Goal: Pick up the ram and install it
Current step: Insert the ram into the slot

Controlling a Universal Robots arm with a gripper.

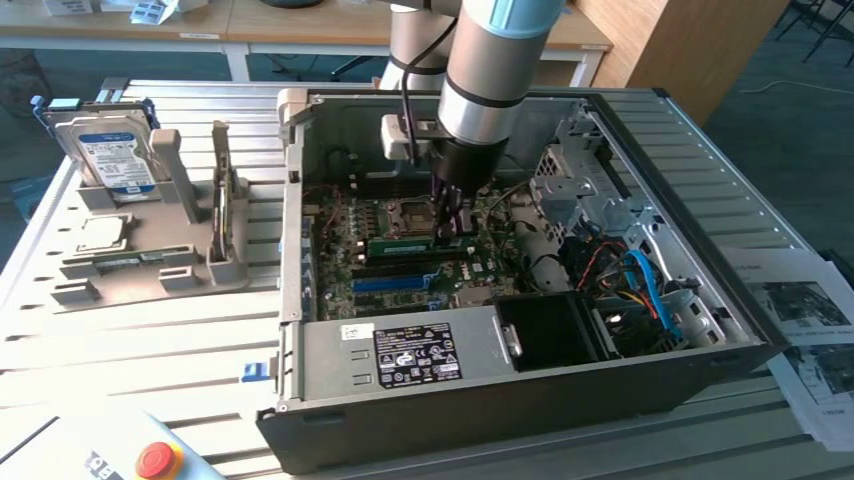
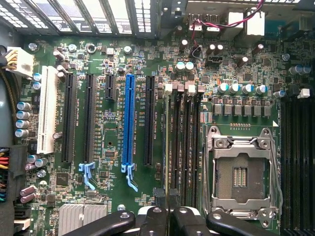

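The likeliest trouble is the ram [image 1: 404,243] going in crooked. The pincer [image 1: 450,232] seems to pinch it near the end toward the exterior view's right, so a downward push could seat that end first, tilt the stick in the memory slots [image 2: 189,147], or miss the groove and strain the motherboard [image 2: 113,196]. The arm [image 1: 487,60] reaches straight down into the open computer case [image 1: 534,400] on the desk [image 1: 174,330], its pincer closed on the ram's upper edge just beside the processor socket [image 2: 241,172].
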